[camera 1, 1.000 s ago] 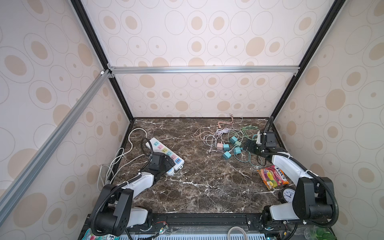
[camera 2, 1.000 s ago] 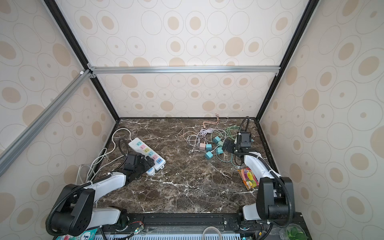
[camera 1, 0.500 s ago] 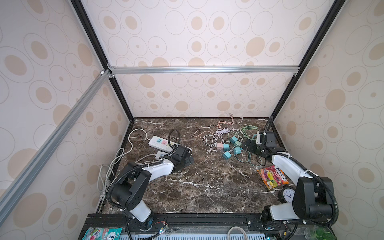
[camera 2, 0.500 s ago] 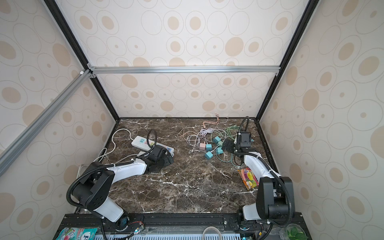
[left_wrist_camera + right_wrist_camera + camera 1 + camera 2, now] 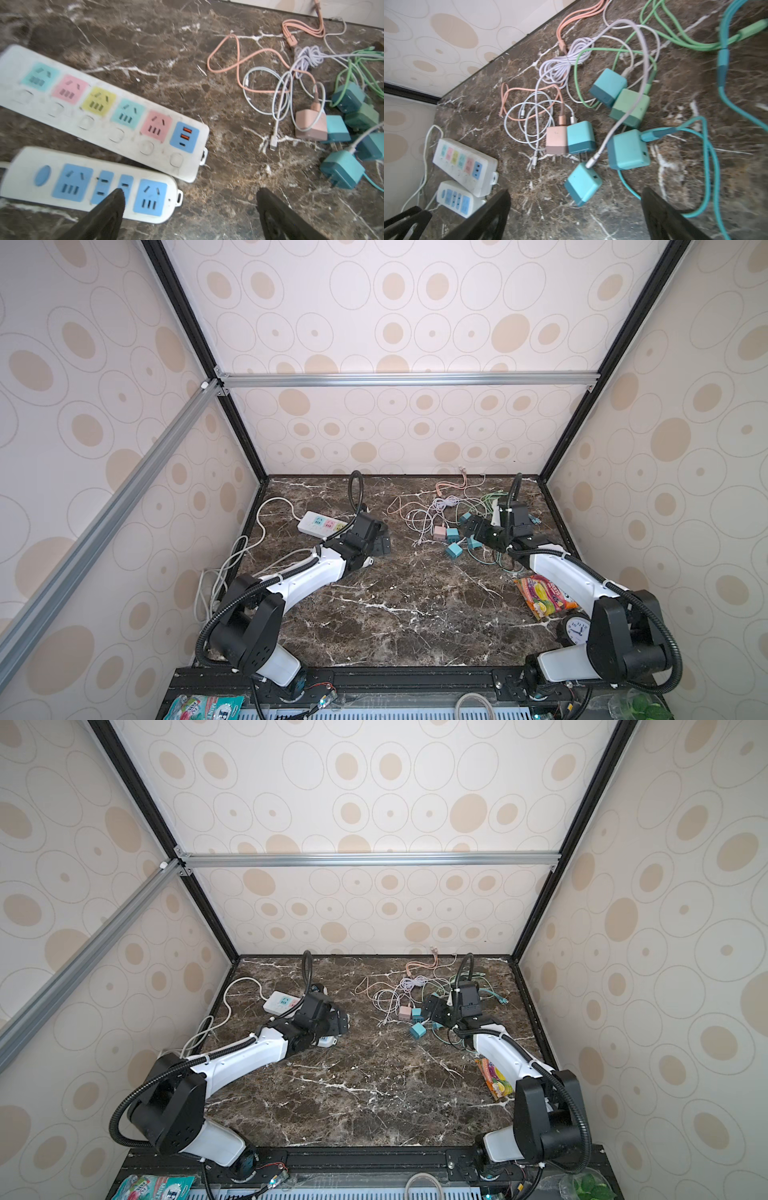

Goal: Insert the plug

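Observation:
A long white power strip (image 5: 104, 112) with coloured sockets lies beside a short white strip (image 5: 89, 185) with blue sockets. My left gripper (image 5: 191, 193) hovers open and empty past the short strip's end, one finger over its blue sockets. In both top views it is the left gripper (image 5: 380, 541) just right of the long strip (image 5: 320, 524). Several cube plugs with cables lie to the right: a teal plug (image 5: 583, 184) sits loose on the marble just ahead of my open, empty right gripper (image 5: 576, 193), near a pink plug (image 5: 556, 140). In a top view the right gripper (image 5: 434, 1006) stands at this pile.
Tangled charging cables (image 5: 440, 506) spread behind the plugs toward the back wall. The strips' white cords (image 5: 266, 510) loop along the left wall. A snack packet (image 5: 544, 597) and a small clock (image 5: 575, 628) lie by the right arm. Enclosure walls close in on three sides.
My left arm has risen and moved a little rightward and farther back, toward the middle. The right arm has moved a little left. Both grippers remain open.

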Robot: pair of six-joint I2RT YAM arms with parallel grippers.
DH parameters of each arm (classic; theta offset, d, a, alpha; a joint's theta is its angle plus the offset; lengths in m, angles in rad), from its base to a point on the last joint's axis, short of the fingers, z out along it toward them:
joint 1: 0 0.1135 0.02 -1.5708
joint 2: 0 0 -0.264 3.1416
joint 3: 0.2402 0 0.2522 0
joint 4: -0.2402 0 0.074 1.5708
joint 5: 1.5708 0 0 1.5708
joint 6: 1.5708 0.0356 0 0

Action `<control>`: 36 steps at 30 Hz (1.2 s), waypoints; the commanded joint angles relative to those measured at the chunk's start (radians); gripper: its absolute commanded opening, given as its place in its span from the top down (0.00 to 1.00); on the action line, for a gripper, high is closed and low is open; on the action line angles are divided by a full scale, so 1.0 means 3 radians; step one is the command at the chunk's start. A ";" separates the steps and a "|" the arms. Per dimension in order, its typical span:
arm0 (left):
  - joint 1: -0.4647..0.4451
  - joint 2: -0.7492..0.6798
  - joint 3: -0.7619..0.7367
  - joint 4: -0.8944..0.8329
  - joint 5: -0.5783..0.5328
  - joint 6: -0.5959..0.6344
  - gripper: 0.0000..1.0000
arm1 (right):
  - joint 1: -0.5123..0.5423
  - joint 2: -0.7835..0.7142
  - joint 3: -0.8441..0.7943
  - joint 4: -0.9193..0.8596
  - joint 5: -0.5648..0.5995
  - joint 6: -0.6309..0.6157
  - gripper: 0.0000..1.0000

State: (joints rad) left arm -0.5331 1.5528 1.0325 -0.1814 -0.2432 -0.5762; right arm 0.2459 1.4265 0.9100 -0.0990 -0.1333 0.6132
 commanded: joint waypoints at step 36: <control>0.2289 0.2188 0.2231 -0.0747 0.0785 -0.0014 0.38 | 0.0725 -0.0280 0.0256 -0.0559 0.1198 -0.0272 0.00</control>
State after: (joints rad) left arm 0.1490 2.1902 1.6501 -0.3393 0.0536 -0.5587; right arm 0.4599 1.3659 1.0035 -0.2321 0.1932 0.5529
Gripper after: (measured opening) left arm 0.627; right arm 0.996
